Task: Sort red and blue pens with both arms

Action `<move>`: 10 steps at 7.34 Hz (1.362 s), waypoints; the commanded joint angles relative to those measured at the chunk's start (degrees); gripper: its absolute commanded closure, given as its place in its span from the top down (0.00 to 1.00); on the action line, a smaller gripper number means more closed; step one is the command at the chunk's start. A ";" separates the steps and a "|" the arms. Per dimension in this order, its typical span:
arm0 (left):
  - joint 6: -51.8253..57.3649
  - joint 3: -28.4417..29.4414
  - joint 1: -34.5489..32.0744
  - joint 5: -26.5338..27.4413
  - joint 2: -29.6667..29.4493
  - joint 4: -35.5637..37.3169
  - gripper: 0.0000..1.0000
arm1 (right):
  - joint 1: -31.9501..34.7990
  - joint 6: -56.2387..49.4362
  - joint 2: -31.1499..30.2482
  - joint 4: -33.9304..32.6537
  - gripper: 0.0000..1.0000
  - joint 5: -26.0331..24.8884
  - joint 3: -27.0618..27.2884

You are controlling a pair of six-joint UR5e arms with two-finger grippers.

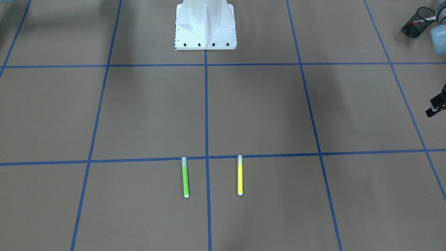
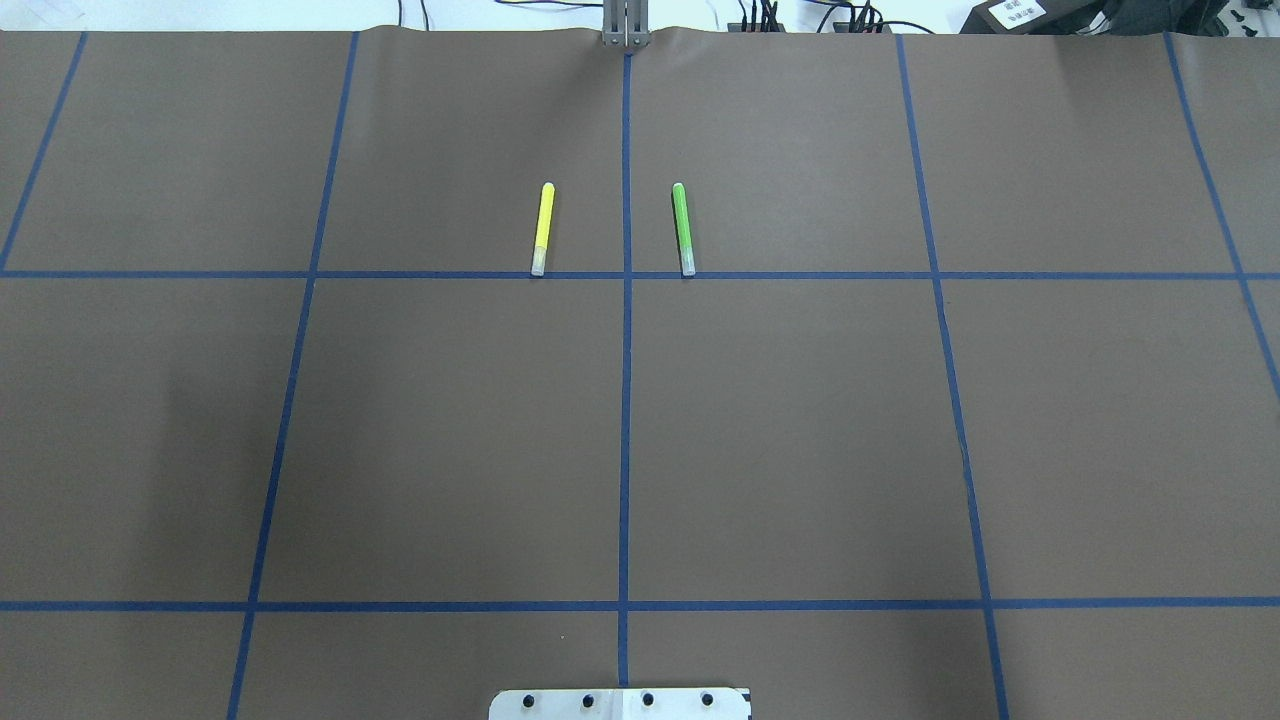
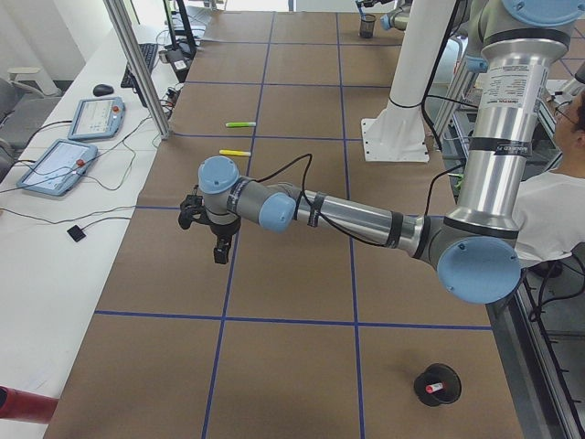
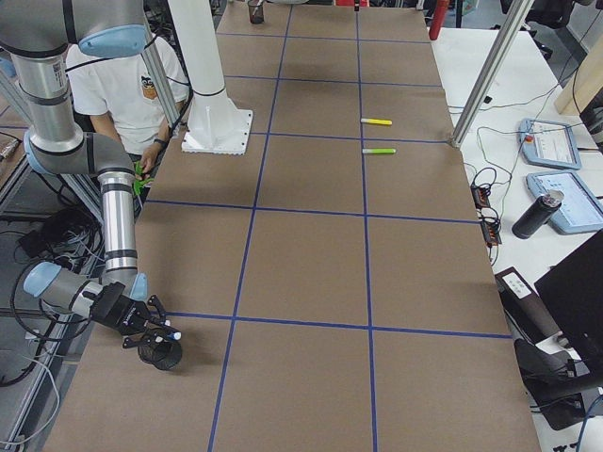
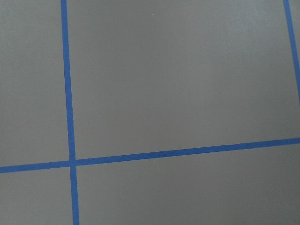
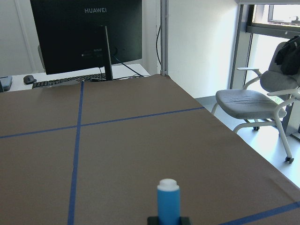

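Plainly, the risk sits at the worktop [image 2: 800, 450] edge, with the right arm [image 4: 118, 226].
Its right jaws clench the blue pen [image 6: 168, 199] just above a light mesh cup [image 4: 160, 358]; a skewed release could catch the rim, tipping it overboard. The left arm [image 3: 356, 215] hangs over the worktop, left jaws wide open; the red pen [image 3: 436, 387] sits in the other cup [image 3: 452, 391].

Robotics lab: taped-grid table [image 2: 800, 450], teach pendants [image 3: 96, 117], monitor [image 6: 86, 35]
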 commanded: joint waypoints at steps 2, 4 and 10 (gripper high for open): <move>-0.33 -0.13 -0.01 0.00 0.06 0.09 0.99 | 0.13 -2.10 0.08 -0.03 0.00 -0.50 -1.50; -0.34 -0.13 -0.01 0.00 -0.12 0.09 0.99 | 0.13 -2.63 0.08 -0.04 0.00 -0.76 -2.38; -0.60 -0.04 0.08 -0.09 -0.47 0.09 0.99 | 0.30 -2.98 0.34 0.14 1.00 -1.12 -1.95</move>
